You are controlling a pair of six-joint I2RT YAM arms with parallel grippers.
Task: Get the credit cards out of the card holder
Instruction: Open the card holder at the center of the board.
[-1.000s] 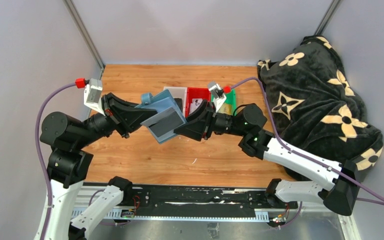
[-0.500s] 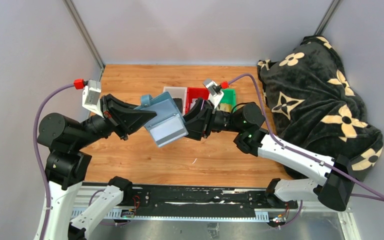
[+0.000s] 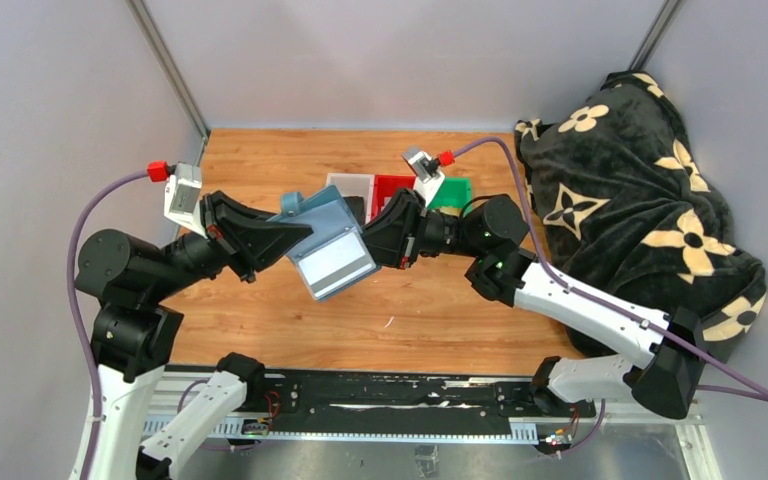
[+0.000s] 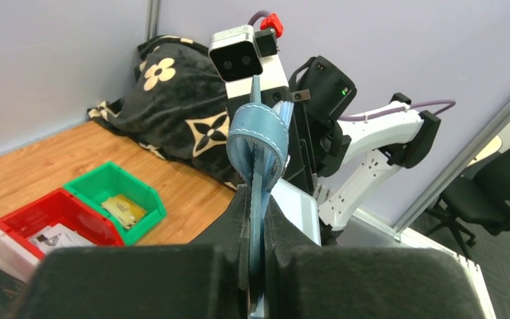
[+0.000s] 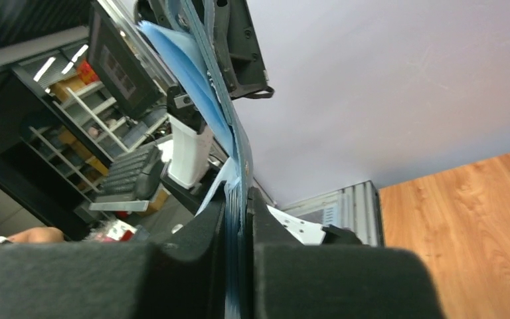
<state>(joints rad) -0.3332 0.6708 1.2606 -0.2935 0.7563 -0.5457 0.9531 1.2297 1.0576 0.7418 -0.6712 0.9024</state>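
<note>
Holder: the card holder (image 3: 328, 243) hung open and tilted above the table (image 3: 290, 310), held between my two grippers.
Left gripper (image 3: 295, 235): my fingers were pinched on the holder's left edge; the wrist view showed the blue flap edge-on between them.
Right gripper (image 3: 368, 243): my fingers were clamped on its right edge.
Cards: a pale grey panel faced up on the holder's lower half; I could not tell whether it was a card.
Behind: white bin (image 3: 350, 186), red bin (image 3: 392, 187) and green bin (image 3: 453, 192) stood in a row just past the holder, partly hidden by my right wrist.
Right side: a black flowered blanket (image 3: 640, 210) was heaped against the wall.
Room: bare wood lay below and nearer than the holder; grey walls closed the left and back.
</note>
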